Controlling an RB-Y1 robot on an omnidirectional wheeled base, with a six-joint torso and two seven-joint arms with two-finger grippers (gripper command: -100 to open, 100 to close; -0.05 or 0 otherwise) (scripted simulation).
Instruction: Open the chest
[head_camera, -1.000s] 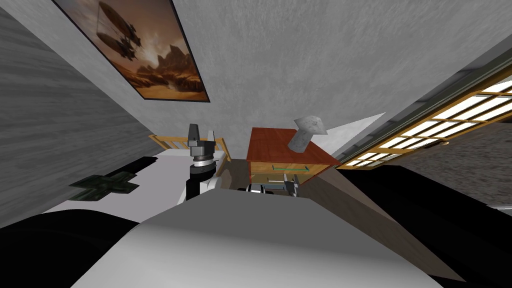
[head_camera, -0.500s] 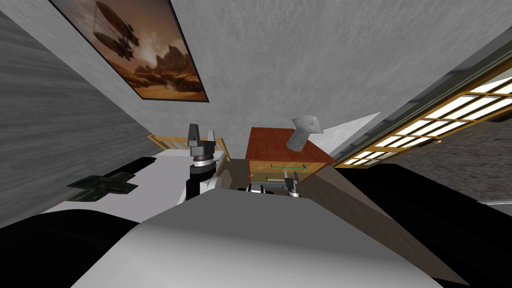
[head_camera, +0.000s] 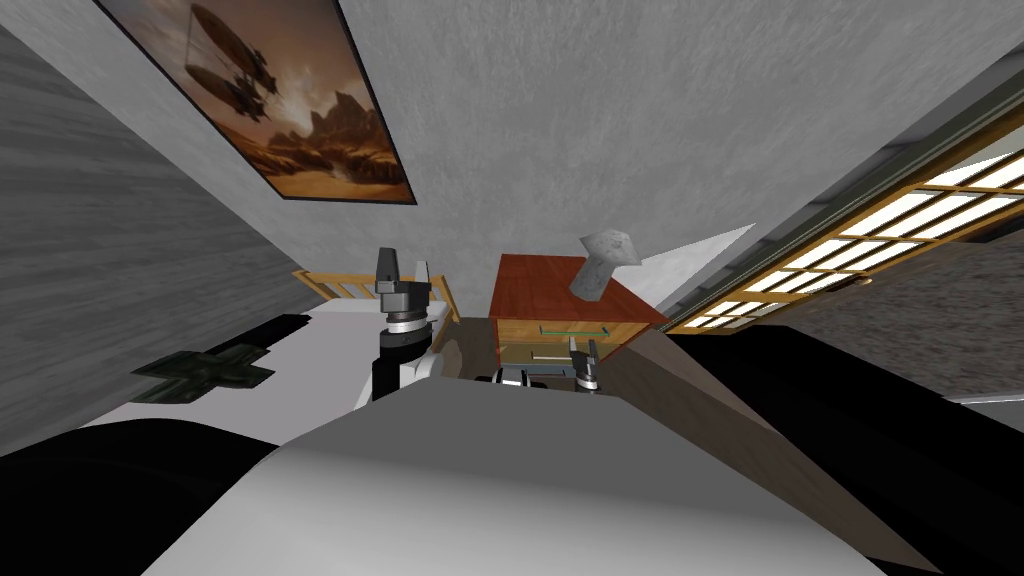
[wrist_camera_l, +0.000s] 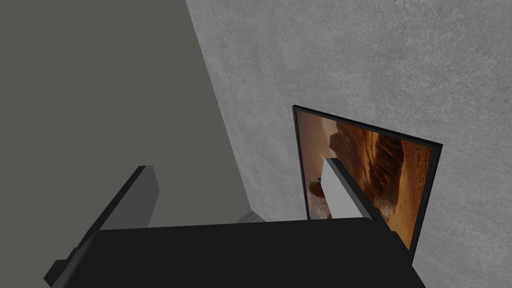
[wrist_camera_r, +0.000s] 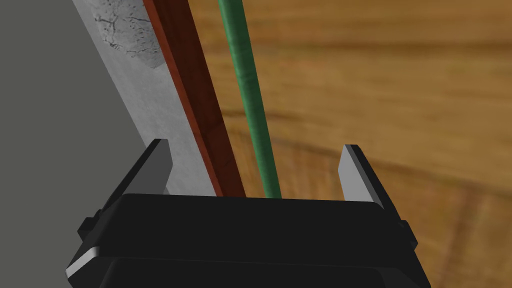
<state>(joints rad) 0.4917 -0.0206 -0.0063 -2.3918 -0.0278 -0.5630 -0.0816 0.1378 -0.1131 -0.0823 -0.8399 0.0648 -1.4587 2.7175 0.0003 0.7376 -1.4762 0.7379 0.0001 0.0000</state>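
Head view: chest (head_camera: 545, 285) stands ahead and slightly to my right, against the grey wall, with a red-brown top, a light wood front and a grey lamp (head_camera: 600, 262) on it. Right gripper (head_camera: 583, 348) is low in front of that wood front. Compared with 1.0 s ago the whole scene has slid a little to the left (my head camera's move, not the furniture's). Against the chest, the right gripper now sits slightly higher and closer to the front. Right wrist view: both fingers are spread wide with nothing clamped. The green handle (wrist_camera_r: 245, 90) runs through the gap between them, nearer one finger. Contact with either finger is not evident. The handle lies just beside the red-brown top edge (wrist_camera_r: 195, 100), with the front panel (wrist_camera_r: 390, 90) behind it. Left gripper (head_camera: 405, 265) is raised over the white bed (head_camera: 320, 350), in the same spot as in the earlier frames, its fingers parted and empty. A framed painting (head_camera: 270, 100) hangs on the wall to the upper left, and a lit lattice window (head_camera: 900, 235) is far right.
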